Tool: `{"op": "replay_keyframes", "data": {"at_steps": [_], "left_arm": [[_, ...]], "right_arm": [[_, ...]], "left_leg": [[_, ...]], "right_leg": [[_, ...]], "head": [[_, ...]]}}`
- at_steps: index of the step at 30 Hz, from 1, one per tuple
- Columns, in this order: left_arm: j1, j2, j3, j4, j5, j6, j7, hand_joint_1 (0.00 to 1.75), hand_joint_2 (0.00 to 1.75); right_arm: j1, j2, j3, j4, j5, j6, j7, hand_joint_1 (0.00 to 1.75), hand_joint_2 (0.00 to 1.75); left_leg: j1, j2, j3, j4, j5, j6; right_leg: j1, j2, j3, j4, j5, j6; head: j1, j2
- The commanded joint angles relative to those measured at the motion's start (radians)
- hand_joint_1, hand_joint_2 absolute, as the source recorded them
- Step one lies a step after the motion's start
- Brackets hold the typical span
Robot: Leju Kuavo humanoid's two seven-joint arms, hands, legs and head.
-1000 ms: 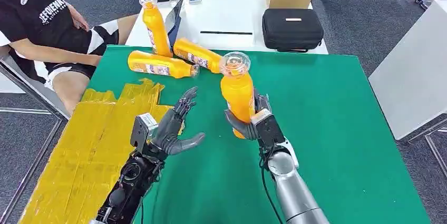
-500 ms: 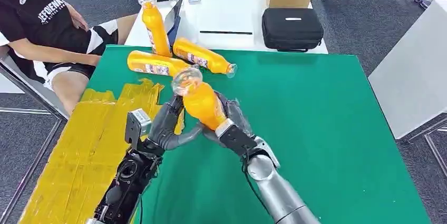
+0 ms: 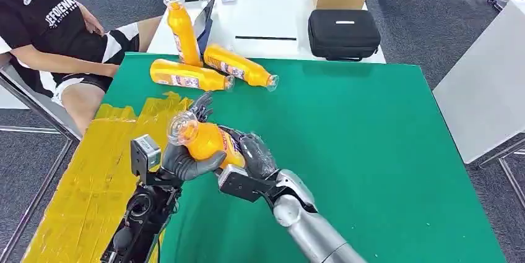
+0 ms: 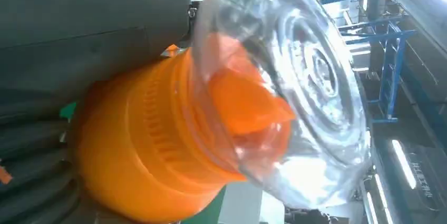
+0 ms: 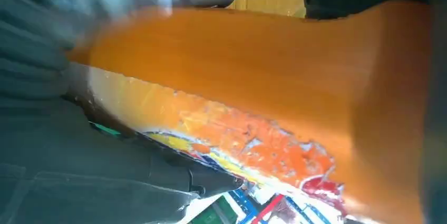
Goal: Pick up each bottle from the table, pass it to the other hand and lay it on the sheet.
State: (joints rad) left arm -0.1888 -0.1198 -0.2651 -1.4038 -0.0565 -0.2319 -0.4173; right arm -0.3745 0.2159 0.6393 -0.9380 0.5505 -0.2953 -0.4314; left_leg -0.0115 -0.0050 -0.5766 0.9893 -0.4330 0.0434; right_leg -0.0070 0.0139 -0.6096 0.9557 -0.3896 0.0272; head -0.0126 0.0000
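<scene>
Bottle [image 3: 207, 141] tilted between both hands, right hand [image 3: 251, 158] fingers grasping it

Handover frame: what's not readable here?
- Bottle label, right wrist view: motion-blurred, unreadable.

Our left hand [image 3: 186, 163] and right hand [image 3: 251, 159] meet around the orange bottle [image 3: 207, 140], only the right gripping it: left thumb curled under its neck, right fingers wrapped round its base.
</scene>
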Motion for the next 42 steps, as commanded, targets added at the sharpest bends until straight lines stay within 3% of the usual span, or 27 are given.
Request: {"op": "replay_keyframes", "data": {"at_steps": [1,4,5,12,13,14,15,36,37,38,42], "left_arm": [[-0.028,0.023,-0.055,0.02,-0.002,0.0,0.004,0.0,1.75],[-0.035,0.017,-0.051,0.056,0.027,-0.014,0.006,0.0,1.75],[-0.04,0.015,-0.049,0.072,0.03,-0.016,0.006,0.24,1.75],[-0.04,0.015,-0.049,0.072,0.03,-0.016,0.006,0.24,1.75],[-0.039,0.014,-0.048,0.071,0.03,-0.015,0.006,0.84,1.75],[-0.041,0.012,-0.044,0.077,0.035,-0.02,0.005,1.62,1.75],[-0.042,0.012,-0.043,0.082,0.036,-0.021,0.006,1.75,1.75],[-0.065,0.005,-0.031,0.092,0.042,-0.015,0.016,1.75,1.75],[-0.064,0.006,-0.029,0.091,0.039,-0.01,0.016,1.75,1.75],[-0.063,0.01,-0.03,0.086,0.023,0.004,0.014,1.75,1.75],[-0.064,0.02,-0.017,0.078,-0.058,0.071,0.01,1.75,1.75]], "right_arm": [[-0.037,-0.006,0.076,0.066,0.023,0.017,0.014,1.75,1.75],[-0.024,-0.007,0.068,0.053,0.037,0.012,0.012,1.75,1.75],[-0.02,-0.006,0.061,0.049,0.038,0.005,0.009,1.75,1.75],[-0.02,-0.006,0.061,0.049,0.038,0.005,0.009,1.75,1.75],[-0.019,-0.006,0.058,0.048,0.038,0.005,0.008,1.75,1.75],[-0.017,-0.006,0.051,0.046,0.038,0.001,0.004,1.75,1.75],[-0.017,-0.006,0.049,0.045,0.037,0.0,0.003,1.75,1.75],[-0.011,-0.012,-0.025,0.001,-0.016,-0.046,-0.004,1.75,1.75],[-0.008,-0.016,-0.032,-0.005,-0.018,-0.052,-0.003,1.64,1.75],[0.0,-0.02,-0.04,-0.019,-0.019,-0.06,0.003,0.0,1.75],[0.048,-0.059,-0.066,-0.115,-0.015,-0.061,0.015,0.0,1.75]], "left_leg": [[0.001,-0.001,0.003,0.0,-0.002,-0.003],[0.001,-0.001,0.004,-0.001,-0.001,-0.002],[0.001,-0.001,0.005,0.0,-0.002,-0.003],[0.001,-0.001,0.003,-0.001,-0.001,-0.002],[0.001,-0.001,0.006,0.0,-0.003,-0.003],[0.001,-0.001,0.004,-0.001,-0.002,-0.003],[0.001,-0.001,0.002,-0.001,-0.001,-0.002],[0.001,-0.001,0.005,0.0,-0.003,-0.003],[0.002,-0.002,0.007,0.001,-0.004,-0.004],[0.0,-0.001,0.002,0.0,-0.001,-0.002],[0.0,-0.002,0.003,0.0,-0.001,-0.002]], "right_leg": [[0.001,-0.002,0.004,0.0,-0.002,-0.001],[0.001,-0.002,0.004,-0.001,-0.002,-0.001],[0.001,-0.003,0.005,-0.001,-0.002,-0.001],[0.001,-0.002,0.003,-0.001,-0.002,0.0],[0.001,-0.003,0.006,-0.001,-0.003,-0.001],[0.001,-0.003,0.004,-0.001,-0.002,-0.001],[0.001,-0.002,0.003,-0.001,-0.001,0.0],[0.001,-0.003,0.005,0.0,-0.003,-0.001],[0.002,-0.004,0.007,0.0,-0.004,-0.001],[0.0,-0.002,0.002,0.0,-0.001,0.0],[0.001,-0.004,0.003,0.0,-0.002,0.0]], "head": [[0.0,0.0],[0.0,0.0],[0.0,0.0],[0.0,0.0],[0.0,0.0],[0.0,0.0],[0.0,0.0],[0.0,0.0],[0.0,0.0],[0.0,0.0],[0.0,0.0]]}}
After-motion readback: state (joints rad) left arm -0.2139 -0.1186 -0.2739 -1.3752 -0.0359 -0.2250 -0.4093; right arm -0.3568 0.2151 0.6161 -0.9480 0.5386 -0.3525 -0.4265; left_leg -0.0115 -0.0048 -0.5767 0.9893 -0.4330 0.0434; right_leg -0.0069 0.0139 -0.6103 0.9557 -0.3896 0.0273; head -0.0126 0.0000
